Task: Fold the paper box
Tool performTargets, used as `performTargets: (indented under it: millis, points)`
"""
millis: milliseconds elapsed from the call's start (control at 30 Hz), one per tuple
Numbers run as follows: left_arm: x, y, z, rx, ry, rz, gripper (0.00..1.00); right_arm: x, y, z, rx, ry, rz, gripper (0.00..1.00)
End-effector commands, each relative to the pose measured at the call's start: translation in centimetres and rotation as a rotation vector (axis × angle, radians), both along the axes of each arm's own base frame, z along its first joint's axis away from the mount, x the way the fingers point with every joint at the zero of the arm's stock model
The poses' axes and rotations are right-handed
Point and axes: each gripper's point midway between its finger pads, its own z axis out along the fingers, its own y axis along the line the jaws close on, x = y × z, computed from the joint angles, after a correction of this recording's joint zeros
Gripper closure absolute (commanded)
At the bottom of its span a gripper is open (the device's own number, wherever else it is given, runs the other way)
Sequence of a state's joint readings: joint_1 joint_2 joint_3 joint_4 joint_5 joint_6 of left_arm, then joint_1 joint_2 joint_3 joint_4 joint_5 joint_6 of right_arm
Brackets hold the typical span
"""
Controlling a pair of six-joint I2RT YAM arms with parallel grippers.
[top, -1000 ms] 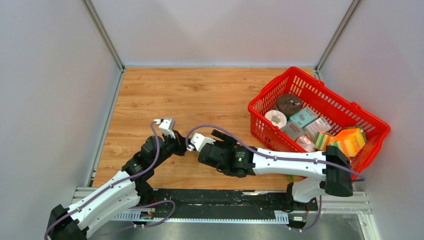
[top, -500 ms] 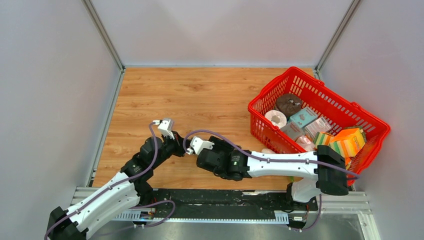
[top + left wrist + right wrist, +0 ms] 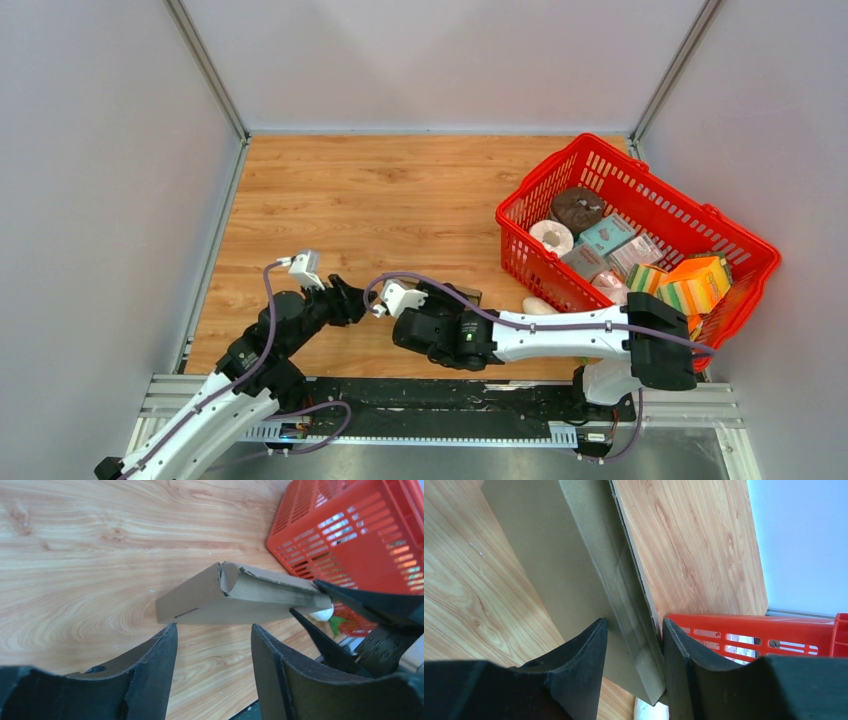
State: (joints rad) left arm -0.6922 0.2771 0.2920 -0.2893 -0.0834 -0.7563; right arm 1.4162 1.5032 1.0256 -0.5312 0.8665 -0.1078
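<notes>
- Paper box (image 3: 240,597): a flat brown cardboard box, still partly open, lay tilted near the middle of the table's (image 3: 380,190) near edge, left of the basket. It appeared to be clear of the surface.
- Right gripper (image 3: 634,640): its fingers pinched the box across its thin edge, at the end towards the basket.
- Left gripper (image 3: 214,630): its fingers were spread just short of the box's free end and touched nothing.
- Step in hand, as judged: seating the flap that stood proud at the box's upper corner. The right gripper should keep the box level while the left closes squarely on that corner. A skewed push would crease the wall.
- Red plastic basket (image 3: 600,145), at the table's right edge: it held a white roll (image 3: 550,237), a dark round item (image 3: 577,208), a teal packet (image 3: 606,234) and striped sponges (image 3: 695,283).
</notes>
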Motion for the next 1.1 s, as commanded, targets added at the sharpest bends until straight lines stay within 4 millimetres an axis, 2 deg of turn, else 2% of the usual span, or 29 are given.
performTargets:
  millis: [0, 100, 133, 233, 267, 300, 400, 433, 500, 600, 700, 733, 833, 1067]
  points:
    - [0.3, 1.0, 2.0, -0.064, 0.087, 0.083, 0.34, -0.2, 0.7, 0.0, 0.025, -0.02, 0.014, 0.54]
    - [1.4, 0.5, 2.8, -0.066, 0.169, 0.082, 0.33, -0.3, 0.7, -0.1, 0.023, -0.017, 0.013, 0.53]
    - [1.6, -0.3, 3.1, -0.062, 0.206, 0.044, 0.35, -0.3, 0.7, -0.1, 0.025, -0.017, 0.011, 0.53]
    - [2.7, -1.2, 4.5, -0.044, 0.16, -0.013, 0.47, -0.3, 0.6, 0.0, 0.03, -0.011, 0.004, 0.43]
    - [3.0, -1.4, 5.1, -0.025, 0.109, -0.041, 0.59, -0.3, 0.7, 0.1, 0.038, -0.009, 0.002, 0.42]
    - [3.1, -1.5, 5.3, -0.02, 0.091, -0.047, 0.61, -0.4, 0.7, 0.2, 0.044, -0.007, 0.001, 0.41]
    - [3.8, -0.9, 4.9, -0.002, 0.07, -0.011, 0.57, -0.5, 0.7, 0.5, 0.062, 0.0, 0.007, 0.37]
    - [3.8, -1.0, 4.8, -0.006, 0.072, -0.011, 0.51, -0.5, 0.7, 0.6, 0.069, 0.003, 0.008, 0.37]
    - [4.1, -1.3, 5.1, -0.021, 0.07, -0.015, 0.46, -0.5, 0.7, 0.7, 0.079, 0.008, 0.01, 0.36]
    - [4.1, -2.0, 5.2, -0.011, 0.068, -0.055, 0.46, -0.4, 0.7, 1.0, 0.091, 0.014, 0.007, 0.36]
    - [4.0, -2.3, 4.8, 0.023, 0.055, -0.097, 0.59, -0.3, 0.7, 1.0, 0.106, 0.031, 0.006, 0.35]
    - [3.8, -2.3, 4.6, 0.036, 0.053, -0.107, 0.67, -0.2, 0.6, 1.1, 0.115, 0.037, 0.006, 0.34]
    - [3.4, -2.2, 4.1, 0.09, 0.017, -0.138, 0.7, -0.2, 0.7, 1.2, 0.133, 0.054, 0.008, 0.34]
    - [2.8, -2.7, 3.6, 0.196, -0.057, -0.176, 0.69, 0.0, 0.5, 1.4, 0.146, 0.07, 0.002, 0.34]
